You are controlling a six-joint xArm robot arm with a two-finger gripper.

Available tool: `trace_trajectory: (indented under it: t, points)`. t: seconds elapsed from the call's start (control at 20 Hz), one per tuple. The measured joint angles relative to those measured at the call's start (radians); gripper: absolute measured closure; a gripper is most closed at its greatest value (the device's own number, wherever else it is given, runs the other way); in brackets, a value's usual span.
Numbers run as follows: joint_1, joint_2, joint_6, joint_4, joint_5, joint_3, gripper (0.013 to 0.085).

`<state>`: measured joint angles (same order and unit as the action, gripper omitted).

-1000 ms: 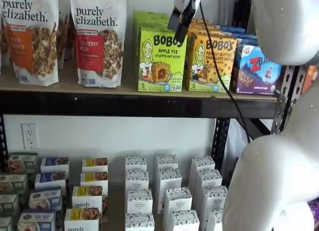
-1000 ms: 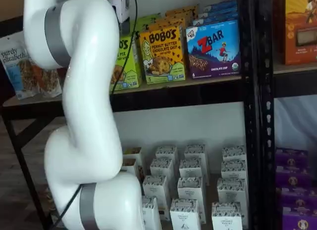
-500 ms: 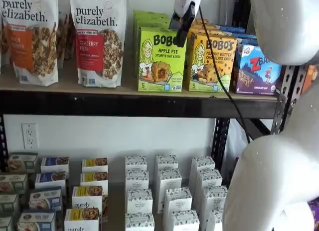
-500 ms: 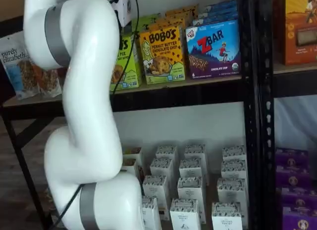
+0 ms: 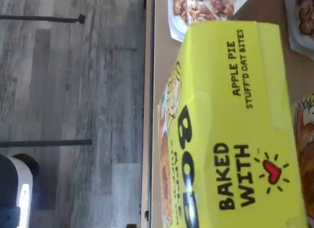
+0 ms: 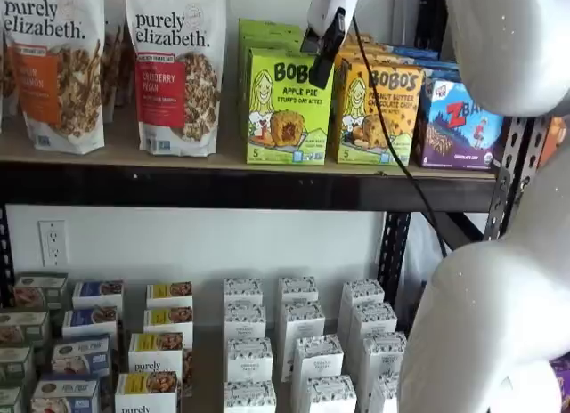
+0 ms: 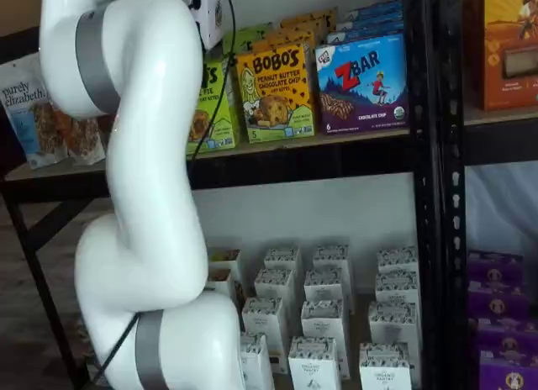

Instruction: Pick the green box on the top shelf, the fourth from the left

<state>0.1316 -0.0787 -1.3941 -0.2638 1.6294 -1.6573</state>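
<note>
The green box (image 6: 287, 106) is a lime Bobo's Apple Pie carton standing upright at the front of the top shelf (image 6: 223, 186). More green cartons are lined up behind it. It also shows in a shelf view (image 7: 217, 100), half hidden by my white arm. The wrist view shows its lime top and front face (image 5: 230, 129) close up. My gripper (image 6: 322, 59) hangs from above in front of the box's upper right corner. Its black fingers show side-on, so I cannot tell whether there is a gap. Nothing is held.
An orange-yellow Bobo's peanut butter box (image 6: 378, 110) stands right beside the green one, then a Zbar box (image 6: 459, 124). Purely Elizabeth bags (image 6: 174, 70) stand to its left. Small white cartons (image 6: 298, 342) fill the lower level. A black upright (image 7: 429, 188) stands at the shelf's right end.
The gripper has shifted only slightly in front of the green box's upper right corner. The boxes have not moved.
</note>
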Motion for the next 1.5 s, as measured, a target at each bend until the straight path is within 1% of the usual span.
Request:
trace_trajectory:
  t: [0.15, 0.25, 0.3, 0.35, 0.4, 0.5, 0.85, 1.15, 1.2, 1.25, 1.3, 1.35, 1.45, 1.5]
  points:
    - [-0.002, -0.002, -0.002, -0.008, -0.005, 0.004, 0.0130]
    - [-0.003, -0.003, -0.002, -0.012, -0.007, 0.007, 0.0210]
    - [-0.004, -0.004, -0.003, -0.014, -0.009, 0.008, 0.0210]
    - [-0.004, -0.005, -0.003, -0.014, -0.011, 0.009, 0.0250]
    - [-0.004, -0.005, -0.003, -0.014, -0.012, 0.010, 0.0250]
    - [-0.003, -0.006, -0.003, -0.015, -0.014, 0.012, 0.0330]
    - [-0.004, -0.009, -0.004, -0.012, -0.018, 0.014, 0.0330]
    - [-0.006, -0.011, -0.005, -0.019, -0.018, 0.016, 0.0330]
    - [-0.007, -0.012, -0.005, -0.021, -0.017, 0.015, 0.0370]
    - [-0.007, -0.012, -0.005, -0.023, -0.016, 0.015, 0.0370]
    - [-0.007, -0.012, -0.004, -0.025, -0.017, 0.016, 0.0410]
    - [-0.007, -0.013, -0.004, -0.025, -0.017, 0.016, 0.0410]
    - [-0.006, -0.014, -0.003, -0.027, -0.016, 0.016, 0.0490]
    - [-0.006, -0.014, -0.003, -0.025, -0.015, 0.015, 0.0490]
